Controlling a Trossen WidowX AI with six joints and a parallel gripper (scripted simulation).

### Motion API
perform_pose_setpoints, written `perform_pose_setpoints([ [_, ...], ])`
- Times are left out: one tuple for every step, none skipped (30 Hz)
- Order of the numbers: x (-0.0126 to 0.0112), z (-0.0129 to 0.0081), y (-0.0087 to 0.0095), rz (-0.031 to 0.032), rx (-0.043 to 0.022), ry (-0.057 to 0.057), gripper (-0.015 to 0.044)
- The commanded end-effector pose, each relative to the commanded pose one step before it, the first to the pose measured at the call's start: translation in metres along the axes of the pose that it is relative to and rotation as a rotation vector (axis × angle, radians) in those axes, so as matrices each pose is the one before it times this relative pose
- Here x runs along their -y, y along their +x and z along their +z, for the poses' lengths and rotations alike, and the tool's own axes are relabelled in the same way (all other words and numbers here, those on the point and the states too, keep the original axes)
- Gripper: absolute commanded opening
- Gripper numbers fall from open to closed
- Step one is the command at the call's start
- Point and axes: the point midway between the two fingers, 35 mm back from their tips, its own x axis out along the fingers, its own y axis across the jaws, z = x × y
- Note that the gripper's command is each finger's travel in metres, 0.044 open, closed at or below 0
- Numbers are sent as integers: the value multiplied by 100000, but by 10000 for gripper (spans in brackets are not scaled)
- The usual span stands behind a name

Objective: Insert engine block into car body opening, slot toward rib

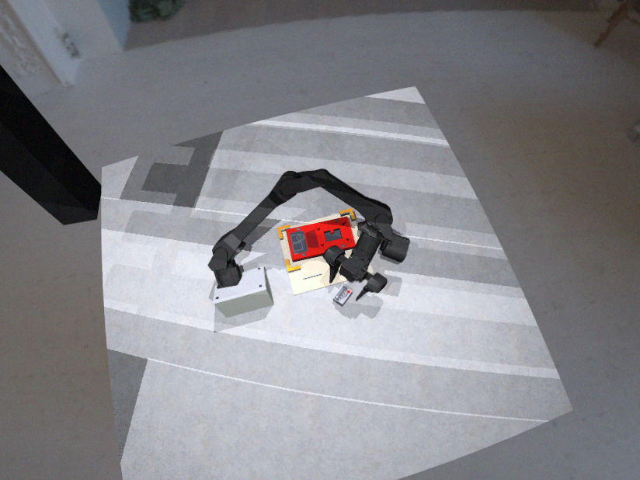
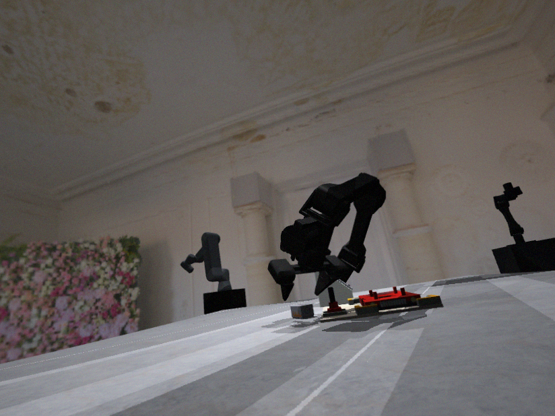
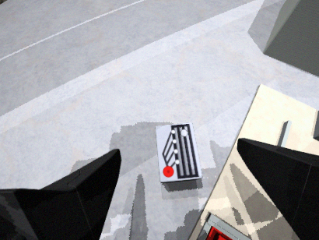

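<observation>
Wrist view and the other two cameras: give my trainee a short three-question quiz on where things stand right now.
1. True or false: the small grey engine block with black stripes and a red dot is clamped between the jaws of the black gripper.
2. What does the block rest on?
A. the striped grey table top
B. the red car body
C. the cream base board
3. Fill in: in the wrist view, the cream board lies to the ____ of the block.

Key
1. False: the jaws stand wide open above it, holding nothing.
2. A: it lies flat beside the board, not in the car body.
3. right
</observation>
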Motion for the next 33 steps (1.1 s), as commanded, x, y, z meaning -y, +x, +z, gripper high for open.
perform_pose_setpoints([
  [-14, -6, 22, 69, -33, 7, 440],
  [0, 0, 0, 0, 0, 0, 440],
  [0, 0, 0, 0, 0, 0, 440],
  [0, 0, 0, 0, 0, 0, 440],
  [0, 0, 0, 0, 0, 0, 440],
  [0, 0, 0, 0, 0, 0, 440],
  [0, 0, 0, 0, 0, 0, 440],
  [0, 0, 0, 0, 0, 0, 440],
  [-1, 10, -2, -32, -124, -549, 440],
  [-2, 29, -5, -92, -372, -1647, 440],
  [-2, 48, -9, -138, -625, -2746, 440],
  [-1, 58, -12, -139, -756, -3302, 440],
  [1, 58, -13, -110, -761, -3302, 440],
  [3, 58, -14, -80, -765, -3303, 440],
  [5, 57, -14, -51, -767, -3303, 440],
  [7, 57, -15, -21, -769, -3304, 440],
  [9, 56, -16, 8, -769, -3304, 440],
  [11, 56, -17, 38, -768, -3305, 440],
  [12, 55, -18, 71, -761, -3309, 440],
  [14, 54, -19, 100, -758, -3310, 440],
  [16, 53, -20, 129, -753, -3311, 440],
  [17, 52, -21, 158, -748, -3311, 440],
  [19, 51, -22, 187, -741, -3312, 440],
  [21, 51, -23, 215, -733, -3312, 440],
  [22, 50, -23, 243, -725, -3313, 440],
  [24, 49, -24, 271, -715, -3314, 440],
  [25, 47, -25, 299, -704, -3314, 440],
  [27, 46, -26, 325, -692, -3315, 440],
  [29, 46, -26, 350, -685, -3311, 440],
  [30, 44, -27, 376, -671, -3312, 440],
  [32, 43, -27, 402, -656, -3312, 440],
  [33, 42, -28, 427, -640, -3313, 440],
  [34, 40, -29, 451, -623, -3314, 440],
])
